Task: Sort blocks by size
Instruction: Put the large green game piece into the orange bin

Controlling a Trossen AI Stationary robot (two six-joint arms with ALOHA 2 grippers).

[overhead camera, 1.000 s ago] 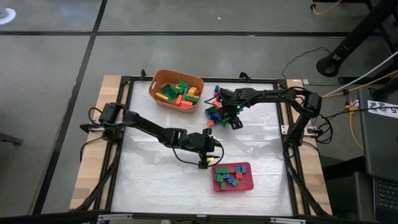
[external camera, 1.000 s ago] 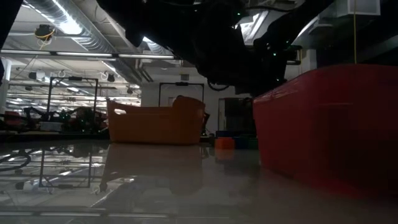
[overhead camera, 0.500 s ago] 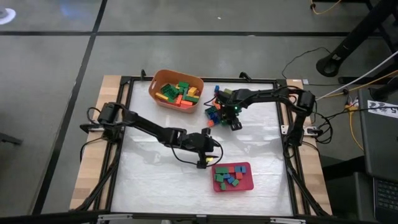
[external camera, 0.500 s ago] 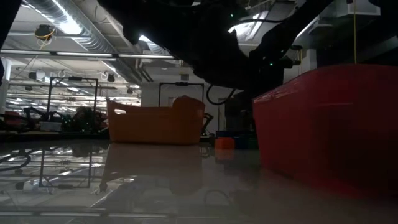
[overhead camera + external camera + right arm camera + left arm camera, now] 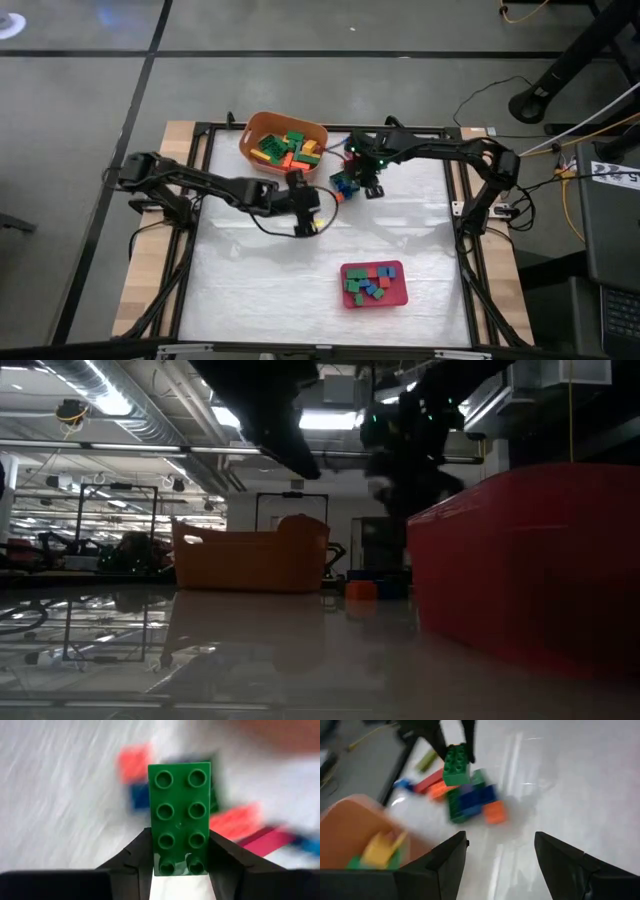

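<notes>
Blocks [image 5: 342,185] are lying piled beside the orange tub [image 5: 284,143]. Right gripper [image 5: 181,865] is clamping a long green brick [image 5: 181,817]. Left gripper [image 5: 500,850] is hovering nearby, fingers apart and empty.

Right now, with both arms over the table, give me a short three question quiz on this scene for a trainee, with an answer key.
1. True or false: the right gripper is clamped on a long green block.
2. Which container holds the long blocks? A. the orange tub B. the red tray C. neither
3. Fill in: the left gripper is open and holds ______.

Key
1. True. Its fingers press both long sides of the eight-stud green block, lifted above the loose pile.
2. A. The tub holds long green, orange and yellow blocks; the tray holds small square ones.
3. Nothing. It hovers between the tub and the pile, with bare table between its fingers.
</notes>
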